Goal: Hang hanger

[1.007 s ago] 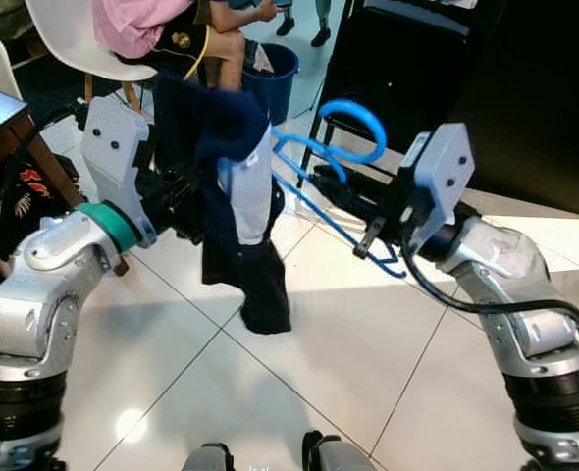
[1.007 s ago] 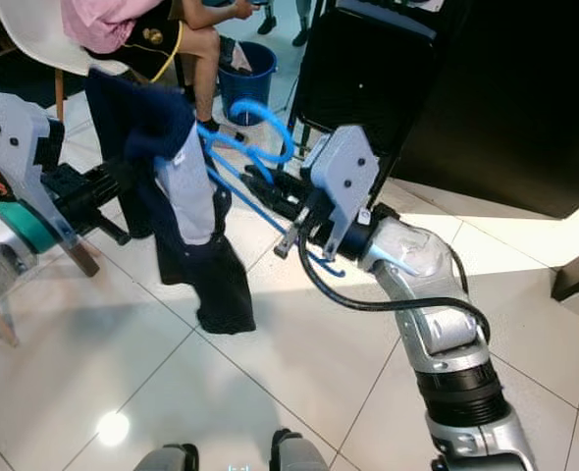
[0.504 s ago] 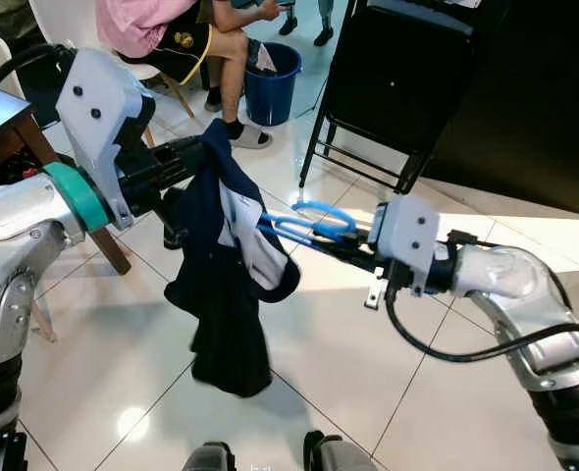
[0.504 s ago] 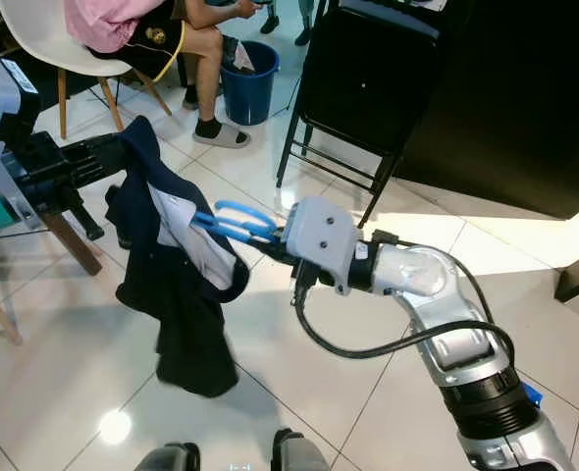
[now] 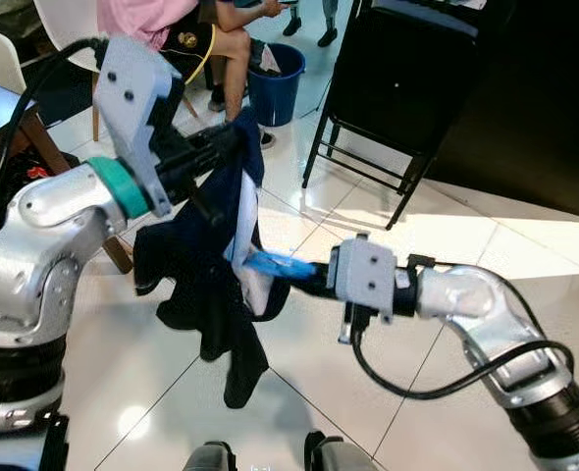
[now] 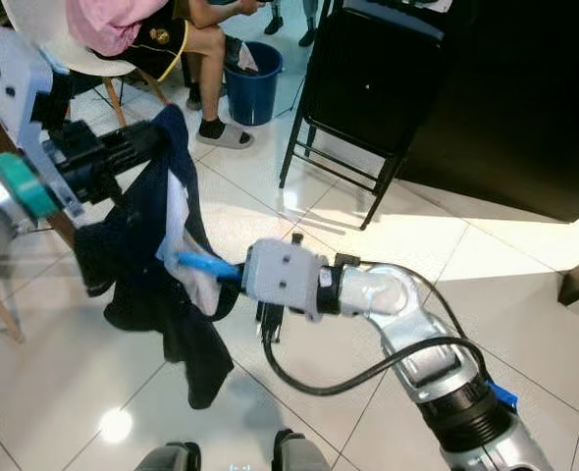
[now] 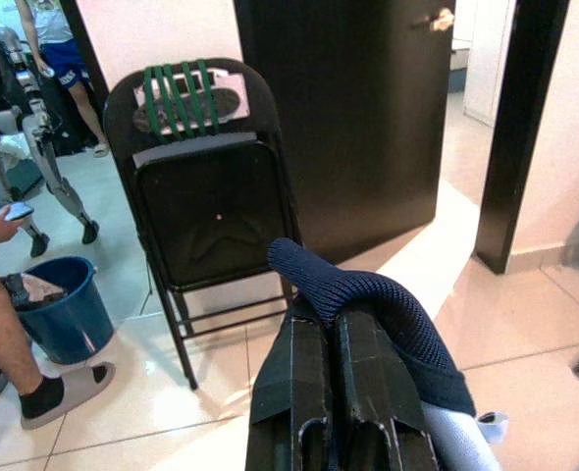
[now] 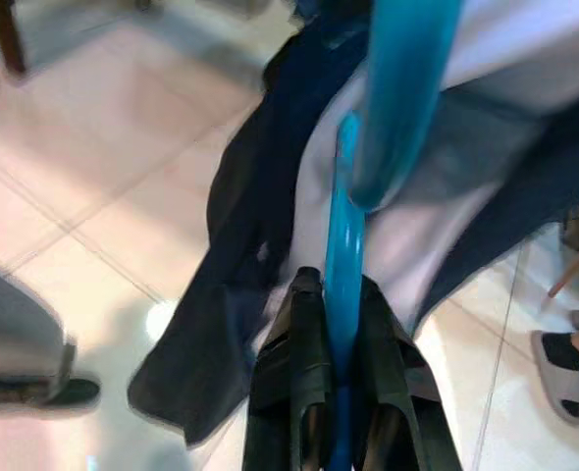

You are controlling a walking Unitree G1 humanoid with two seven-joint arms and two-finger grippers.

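My left gripper is shut on the collar of a dark navy garment with a pale lining, which hangs down over the floor. In the left wrist view the knit collar lies draped over the closed fingers. My right gripper is shut on a blue plastic hanger, whose far end is pushed into the garment's opening. The right wrist view shows the hanger bar clamped between the black fingers, its upper part inside the pale lining.
A black folding chair stands behind the arms against a dark door. A seated person on a white chair and a blue bucket are at the back left. A wooden table leg is on the left. White tiled floor lies below.
My right gripper has moved left and down, pushing the hanger into the garment. My left gripper has risen a little with the collar.
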